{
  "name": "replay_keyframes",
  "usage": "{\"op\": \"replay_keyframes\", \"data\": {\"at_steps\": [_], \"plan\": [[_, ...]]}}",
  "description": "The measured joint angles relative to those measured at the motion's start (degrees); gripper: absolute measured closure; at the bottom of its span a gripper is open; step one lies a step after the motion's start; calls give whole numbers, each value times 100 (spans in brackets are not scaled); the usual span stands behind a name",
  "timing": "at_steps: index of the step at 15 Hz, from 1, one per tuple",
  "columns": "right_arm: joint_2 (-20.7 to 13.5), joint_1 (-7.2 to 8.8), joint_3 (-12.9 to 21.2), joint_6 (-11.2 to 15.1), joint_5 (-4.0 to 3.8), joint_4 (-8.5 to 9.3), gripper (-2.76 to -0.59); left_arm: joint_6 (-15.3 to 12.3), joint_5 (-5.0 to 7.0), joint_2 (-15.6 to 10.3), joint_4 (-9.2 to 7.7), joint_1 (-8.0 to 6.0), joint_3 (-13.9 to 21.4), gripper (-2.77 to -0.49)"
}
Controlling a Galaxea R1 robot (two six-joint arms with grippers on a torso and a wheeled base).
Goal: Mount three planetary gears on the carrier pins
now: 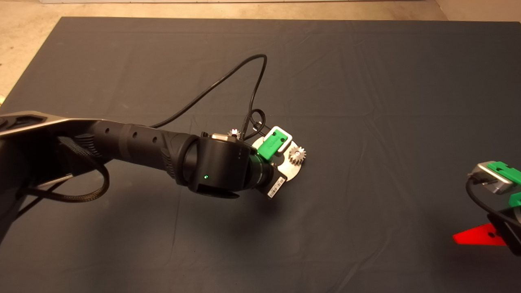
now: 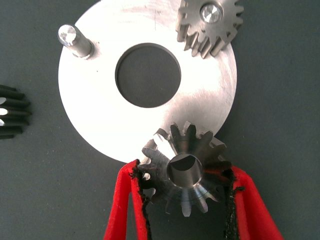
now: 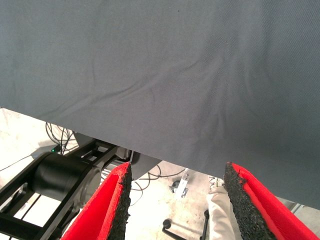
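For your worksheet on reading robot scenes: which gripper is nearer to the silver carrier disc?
Left. The left gripper is at the disc, shut on a gear at its rim. The right gripper waits at the mat's lower right edge, far from it.

My head camera is looking down from high; my left wrist camera is hovering close over the same disc (image 1: pixel 285 165).

From overhead, my left arm covers most of the silver disc (image 1: pixel 290 173); a third gear (image 2: pixel 11 111) is cut off at the wrist picture's edge; I can't tell whether the held gear (image 2: pixel 185 172) sits on its pin.
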Motion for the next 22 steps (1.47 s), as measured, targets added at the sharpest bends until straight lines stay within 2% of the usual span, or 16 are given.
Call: {"op": "replay_keyframes", "data": {"at_steps": [3, 7, 22], "plan": [[0, 0, 0, 0, 0, 0, -134, 55, 2, 0, -80, 0, -51, -56], [0, 0, 0, 0, -2, 0, -134, 315, 4, 0, -117, 0, -288, -55], [0, 0, -13, 0, 0, 0, -134, 319, -29, 28, -123, 0, -297, -55]]}}
